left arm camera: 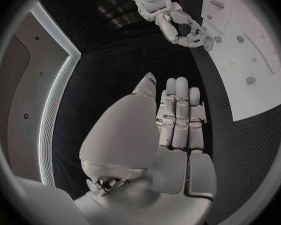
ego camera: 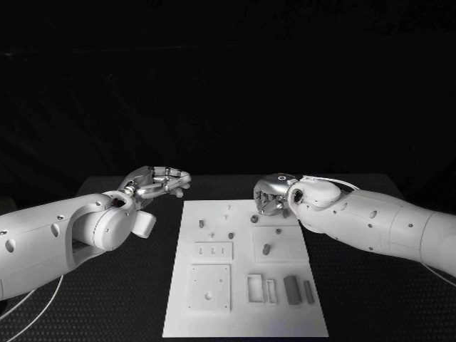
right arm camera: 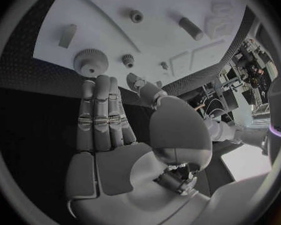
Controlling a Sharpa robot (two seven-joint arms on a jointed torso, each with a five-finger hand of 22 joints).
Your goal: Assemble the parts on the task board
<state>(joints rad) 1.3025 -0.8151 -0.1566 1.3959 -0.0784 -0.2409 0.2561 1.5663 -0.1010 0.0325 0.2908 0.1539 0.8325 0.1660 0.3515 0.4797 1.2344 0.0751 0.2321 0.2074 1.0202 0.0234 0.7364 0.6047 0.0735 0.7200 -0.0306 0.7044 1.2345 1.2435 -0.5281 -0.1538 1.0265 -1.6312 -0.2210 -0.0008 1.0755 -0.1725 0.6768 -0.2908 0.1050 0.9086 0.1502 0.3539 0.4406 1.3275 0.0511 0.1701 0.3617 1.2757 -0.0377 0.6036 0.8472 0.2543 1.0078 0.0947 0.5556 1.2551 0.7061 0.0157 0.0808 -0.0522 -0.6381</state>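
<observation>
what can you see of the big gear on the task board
The large gear is a pale round disc with fine teeth round its rim and a raised hub at its centre, plastic by the look. It lies flat on the white task board close to one edge, with a smaller gear beside it, apart. The right hand hovers near, its straightened fingers reaching toward the gear; whether they touch it cannot be told. The hand holds nothing.

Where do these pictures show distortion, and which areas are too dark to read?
Head view: the board is bright, everything beyond the table is black. Left wrist view: fisheye bends the board edge; the left hand is evenly lit. Right wrist view: the board curves strongly; the right hand stays sharp.
</observation>
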